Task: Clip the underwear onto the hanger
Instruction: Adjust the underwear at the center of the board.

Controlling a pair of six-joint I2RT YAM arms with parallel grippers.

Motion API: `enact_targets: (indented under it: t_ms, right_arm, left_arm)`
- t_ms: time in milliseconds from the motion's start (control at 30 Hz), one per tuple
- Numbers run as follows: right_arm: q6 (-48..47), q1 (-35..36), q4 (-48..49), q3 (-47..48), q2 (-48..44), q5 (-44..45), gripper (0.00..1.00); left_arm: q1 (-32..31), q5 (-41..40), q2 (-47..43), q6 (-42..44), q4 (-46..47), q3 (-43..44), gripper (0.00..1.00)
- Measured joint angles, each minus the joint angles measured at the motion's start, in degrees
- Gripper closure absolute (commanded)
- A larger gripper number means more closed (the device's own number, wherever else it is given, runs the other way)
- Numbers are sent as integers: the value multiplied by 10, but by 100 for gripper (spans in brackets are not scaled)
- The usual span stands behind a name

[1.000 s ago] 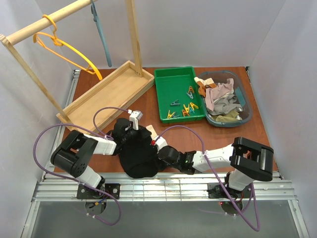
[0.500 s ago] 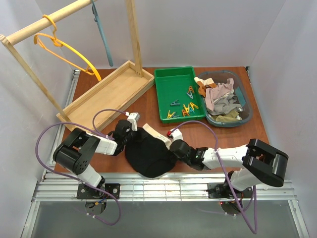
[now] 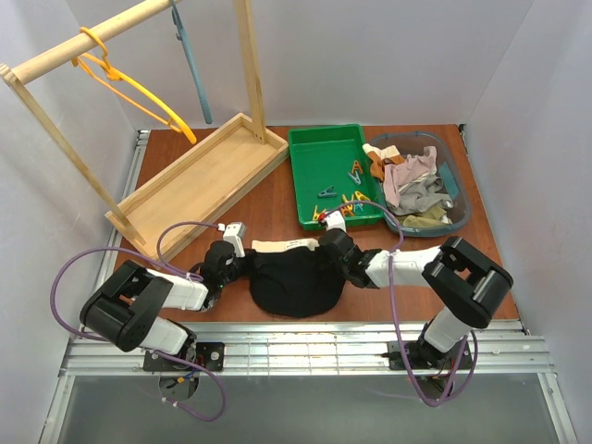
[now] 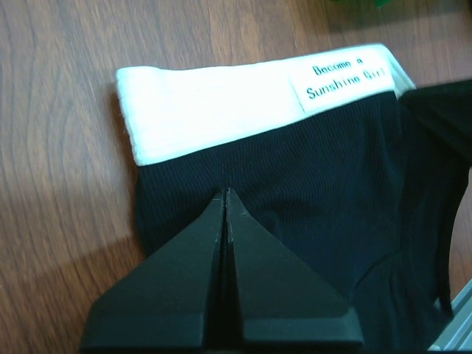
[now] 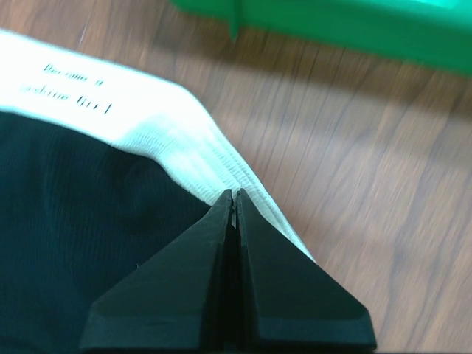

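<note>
Green tray of pegs — clothes bin beside

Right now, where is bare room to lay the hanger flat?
The wooden tray is bare inside. Bare table lies between that tray, the green bin and the underwear. Crowded: the bin with pegs, the clothes basket, and the underwear, where the left gripper and right gripper pinch it.
</note>
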Motion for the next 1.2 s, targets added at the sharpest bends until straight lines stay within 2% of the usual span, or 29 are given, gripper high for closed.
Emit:
enact_targets:
  t_ms: [267, 433, 567, 667, 833, 1000, 1100, 1200]
  right_arm:
    - [-50, -48, -15, 36, 30, 32, 99]
    - [-78, -90, -28, 37, 25, 38, 99]
    - [-98, -97, -50, 33, -10, 45, 99]
    - [-111, -75, -56, 21, -75, 46, 99]
    - [-115, 20, -31, 17, -147, 14, 99]
    - [-94, 93, 14, 18, -77, -46, 99]
    - [-72, 110, 17, 13, -14, -49, 99]
    - [-53, 112, 21, -12, -7, -46, 99]
  left_arm:
    - [-7, -23, -3, -12, 15, -11, 100]
    - [-11, -24, -2, -12, 23, -14, 100]
    - [-17, -27, -7, -10, 23, -17, 100]
    - [-24, -32, -18, -7, 14, -19, 100]
    - [-43, -37, -64, -5, 4, -25, 100]
    - [-55, -47, -111, -5, -7, -29, 100]
    - [-58, -69, -127, 2, -9, -30, 100]
    - [-59, -96, -107, 16, -9, -20, 100]
